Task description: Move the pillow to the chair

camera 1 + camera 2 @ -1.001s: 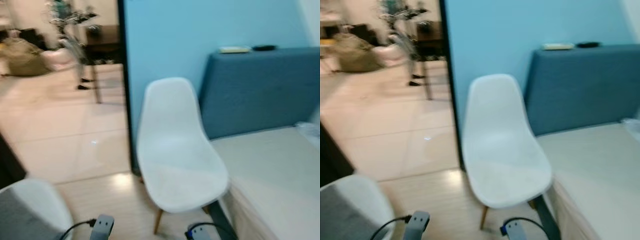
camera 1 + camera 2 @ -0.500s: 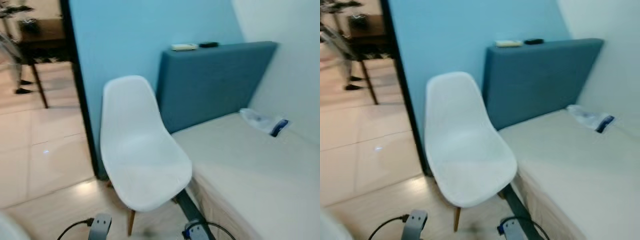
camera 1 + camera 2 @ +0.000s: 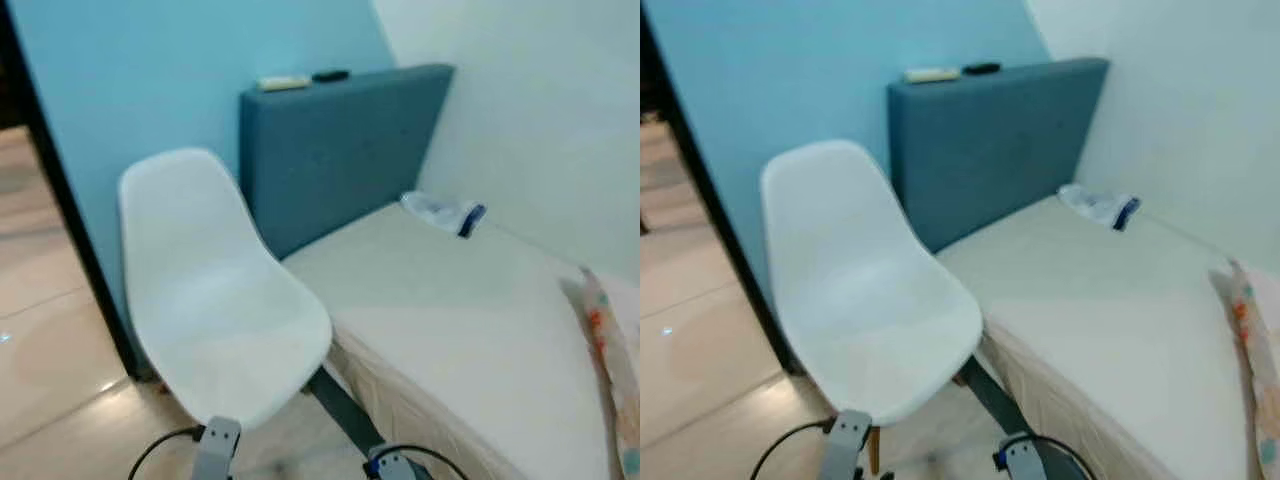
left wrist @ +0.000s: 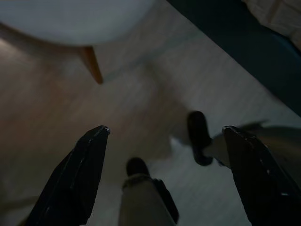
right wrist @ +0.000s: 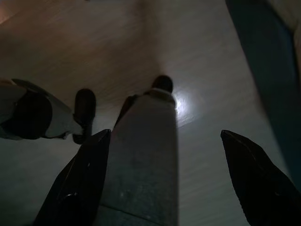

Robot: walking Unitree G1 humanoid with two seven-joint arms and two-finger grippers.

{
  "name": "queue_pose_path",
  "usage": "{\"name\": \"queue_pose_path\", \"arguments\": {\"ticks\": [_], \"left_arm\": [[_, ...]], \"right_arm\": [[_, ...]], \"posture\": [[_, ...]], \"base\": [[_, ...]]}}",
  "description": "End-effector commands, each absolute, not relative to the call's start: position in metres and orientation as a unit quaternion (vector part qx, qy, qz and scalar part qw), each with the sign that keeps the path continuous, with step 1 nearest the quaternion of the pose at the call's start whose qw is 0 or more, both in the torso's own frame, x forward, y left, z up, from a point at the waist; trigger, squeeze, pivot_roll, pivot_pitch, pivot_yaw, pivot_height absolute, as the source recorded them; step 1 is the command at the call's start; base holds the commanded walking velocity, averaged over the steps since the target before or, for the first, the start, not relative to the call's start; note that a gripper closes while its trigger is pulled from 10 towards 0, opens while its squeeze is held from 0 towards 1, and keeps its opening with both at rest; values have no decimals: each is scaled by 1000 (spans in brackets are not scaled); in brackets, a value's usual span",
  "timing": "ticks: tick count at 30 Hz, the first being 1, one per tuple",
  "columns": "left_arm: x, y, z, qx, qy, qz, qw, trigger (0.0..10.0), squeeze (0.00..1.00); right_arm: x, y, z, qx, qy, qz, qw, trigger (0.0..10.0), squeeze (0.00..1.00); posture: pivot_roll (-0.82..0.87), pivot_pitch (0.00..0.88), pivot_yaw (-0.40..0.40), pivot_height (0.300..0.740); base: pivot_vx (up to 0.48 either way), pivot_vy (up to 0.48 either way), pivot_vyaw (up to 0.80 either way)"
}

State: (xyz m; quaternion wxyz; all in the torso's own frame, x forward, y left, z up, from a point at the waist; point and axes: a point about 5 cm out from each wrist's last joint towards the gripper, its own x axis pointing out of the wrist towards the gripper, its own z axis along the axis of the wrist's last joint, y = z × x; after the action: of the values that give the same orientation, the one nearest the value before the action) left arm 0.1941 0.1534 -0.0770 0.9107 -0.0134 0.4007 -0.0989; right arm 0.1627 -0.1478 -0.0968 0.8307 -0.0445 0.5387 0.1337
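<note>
Both hands idle, spread open, aimed at floor: left hand, right hand. Pillow at bed's right edge; chair left. Approach pillow, grip two-handed.

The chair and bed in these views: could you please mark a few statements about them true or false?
1. The chair seat is bare. True.
2. The pillow lies on the chair. False: it lies on the bed, at the view's right edge.
3. The chair stands to the left of the bed. True.
4. The left gripper holds the pillow. False: its fingers are open over the floor.
5. Two small objects rest on top of the headboard. True.
6. The right gripper is shut. False: its fingers are spread open.
</note>
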Motion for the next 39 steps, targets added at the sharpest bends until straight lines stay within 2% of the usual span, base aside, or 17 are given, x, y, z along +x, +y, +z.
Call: {"name": "queue_pose_path", "arguments": {"ticks": [1,6,39], "left_arm": [[197,153,-75,-24,391,-83,916,10000,0],[195,158,-77,-29,398,-60,915,10000,0],[196,154,-77,-71,406,-52,910,10000,0]], "right_arm": [[162,-153,-97,-47,541,126,830,10000,0],[161,-153,-97,-47,541,126,830,10000,0],[168,-158,-94,-58,533,121,835,10000,0]], "posture": [[154,0,-49,740],[156,0,-49,740],[149,0,-56,740]], "base": [[0,0,-738],[0,0,-738],[0,0,-738]]}}
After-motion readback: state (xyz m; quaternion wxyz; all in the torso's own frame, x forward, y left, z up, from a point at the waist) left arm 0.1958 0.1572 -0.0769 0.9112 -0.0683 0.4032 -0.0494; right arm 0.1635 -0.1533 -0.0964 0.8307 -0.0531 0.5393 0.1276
